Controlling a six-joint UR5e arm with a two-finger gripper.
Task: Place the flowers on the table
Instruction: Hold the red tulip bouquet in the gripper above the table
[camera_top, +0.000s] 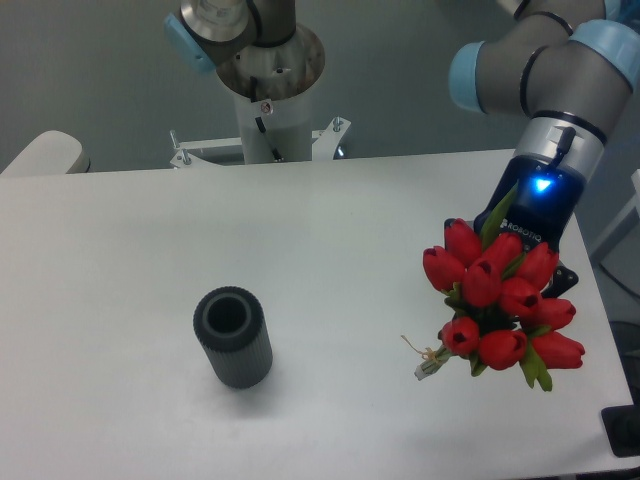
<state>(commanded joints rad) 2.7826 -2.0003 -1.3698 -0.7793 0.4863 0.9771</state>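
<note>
The flowers (497, 300), a bunch of red tulips with green leaves and twine-tied stems, are held over the right side of the white table (330, 250). The blossoms face the camera, and the cut stem ends (428, 362) point down-left, well above the tabletop. My gripper (545, 272) comes down from the upper right, right behind the blossoms. Its fingers are mostly hidden by the tulips and appear closed on the bunch, holding it tilted high above the table.
A dark grey ribbed cylinder vase (233, 337) stands upright and empty at the front left of the table. The robot base (268, 95) stands behind the far edge. The table's right edge is close to the bouquet.
</note>
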